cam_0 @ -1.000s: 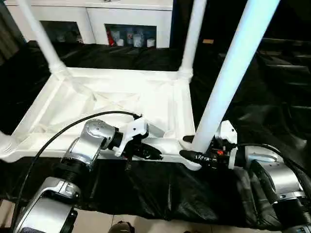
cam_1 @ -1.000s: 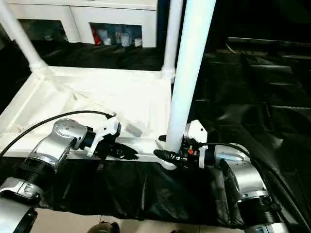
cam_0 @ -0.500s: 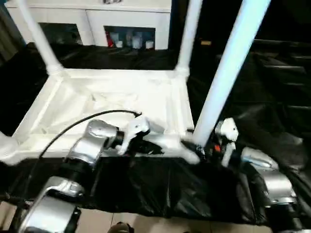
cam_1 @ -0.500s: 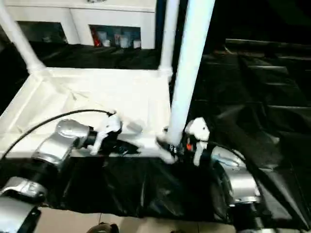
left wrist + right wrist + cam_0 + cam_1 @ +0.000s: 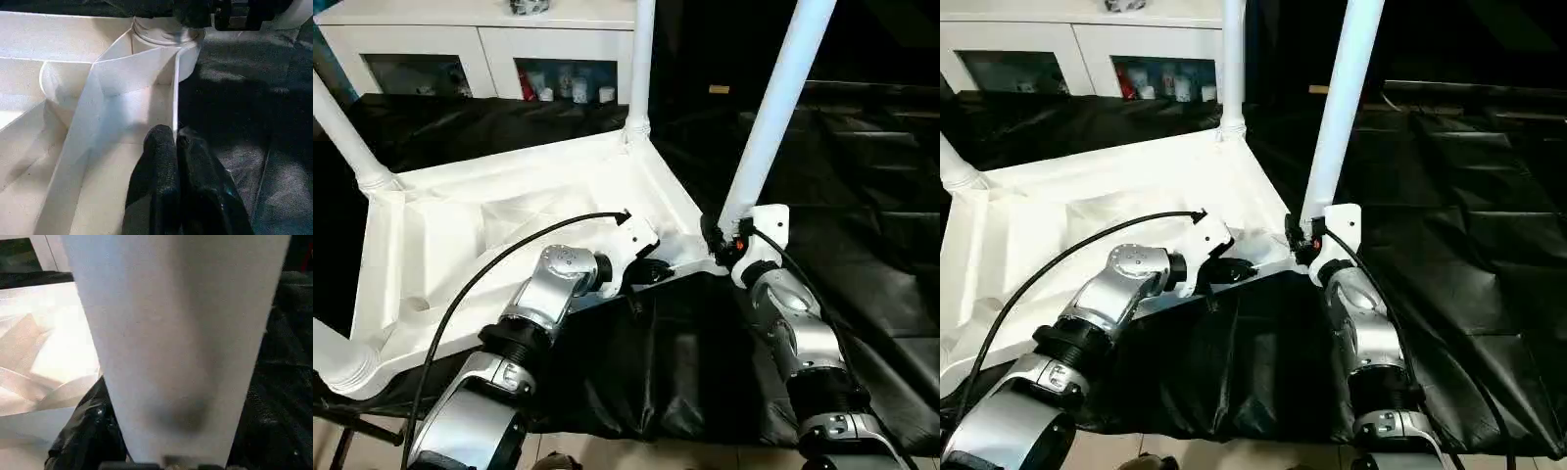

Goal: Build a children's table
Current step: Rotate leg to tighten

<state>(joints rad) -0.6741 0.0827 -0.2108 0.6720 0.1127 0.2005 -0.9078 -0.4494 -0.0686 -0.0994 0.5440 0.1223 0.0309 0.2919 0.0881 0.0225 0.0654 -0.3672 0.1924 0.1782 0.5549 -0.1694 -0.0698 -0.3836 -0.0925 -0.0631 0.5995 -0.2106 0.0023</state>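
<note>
Fingers: our left pair (image 5: 176, 161) pinch the tabletop (image 5: 460, 235) rim.
Our right gripper (image 5: 722, 243) clasps a leg (image 5: 769, 117) at its corner socket.

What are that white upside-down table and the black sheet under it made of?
The tabletop and its legs look like smooth white moulded plastic: thin ribs underneath and an even, slightly glossy surface. The black sheet looks like thin plastic film or coated fabric, since it creases and glints; which one is unclear.
</note>
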